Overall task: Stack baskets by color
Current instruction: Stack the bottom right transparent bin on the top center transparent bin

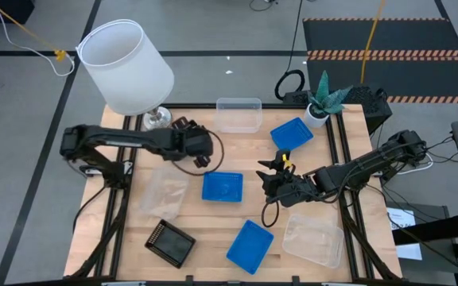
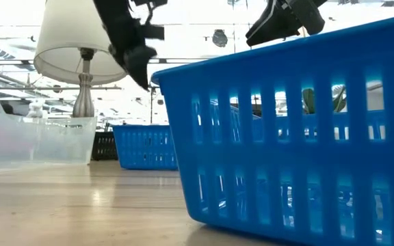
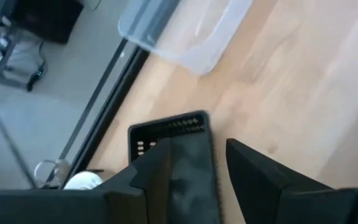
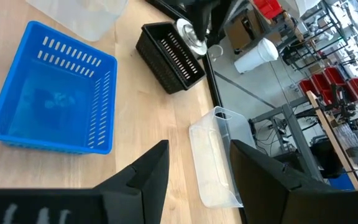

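Note:
My left gripper (image 1: 203, 151) (image 3: 219, 168) hovers open over the far left of the table, well above a black basket (image 3: 166, 132) that rests on the wood beside the lamp base (image 4: 191, 37); its fingers touch nothing. My right gripper (image 1: 273, 171) (image 4: 197, 180) hangs open at mid-table, holding nothing. One blue basket (image 1: 223, 187) sits at the centre, another (image 1: 292, 133) at the far right, a third (image 1: 250, 246) at the near edge. A second black basket (image 1: 171, 242) lies near left. Clear baskets stand at the far middle (image 1: 238, 114), left (image 1: 164, 193) and near right (image 1: 312, 241).
A lamp with a white shade (image 1: 126, 63) stands at the far left corner. A small potted plant (image 1: 320, 103) stands at the far right corner. In the low view the near blue basket (image 2: 299, 130) fills the foreground. Bare wood shows between the baskets.

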`<action>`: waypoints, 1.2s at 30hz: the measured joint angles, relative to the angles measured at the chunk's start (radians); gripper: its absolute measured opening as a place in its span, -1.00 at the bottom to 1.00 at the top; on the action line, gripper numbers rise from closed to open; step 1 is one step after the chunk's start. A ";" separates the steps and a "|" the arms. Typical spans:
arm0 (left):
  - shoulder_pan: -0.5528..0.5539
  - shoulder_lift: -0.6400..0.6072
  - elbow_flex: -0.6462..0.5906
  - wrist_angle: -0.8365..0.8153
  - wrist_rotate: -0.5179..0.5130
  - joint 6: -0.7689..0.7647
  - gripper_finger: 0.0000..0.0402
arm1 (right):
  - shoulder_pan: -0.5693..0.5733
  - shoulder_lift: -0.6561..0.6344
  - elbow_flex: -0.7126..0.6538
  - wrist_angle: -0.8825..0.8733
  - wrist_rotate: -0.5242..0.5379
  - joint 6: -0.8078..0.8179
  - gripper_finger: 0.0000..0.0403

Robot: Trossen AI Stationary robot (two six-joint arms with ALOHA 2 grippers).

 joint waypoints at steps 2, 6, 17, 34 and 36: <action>-0.025 -0.040 0.000 -0.006 0.001 -0.009 -0.25 | 0.000 0.000 0.000 0.000 0.000 0.000 -0.20; -0.075 -0.098 -0.001 -0.014 0.001 -0.012 -0.28 | 0.000 0.000 0.000 0.006 -0.002 0.033 -0.20; -0.233 -0.235 -0.002 -0.031 0.001 -0.006 -0.28 | 0.006 0.000 0.038 0.021 -0.266 0.281 -0.20; -0.463 -0.280 -0.002 -0.023 0.002 -0.059 -0.28 | 0.363 0.102 0.295 -0.269 -0.311 0.821 -0.20; -0.470 -0.280 -0.002 -0.023 0.001 -0.067 -0.28 | 0.403 0.130 0.326 -0.340 -0.323 0.896 -0.20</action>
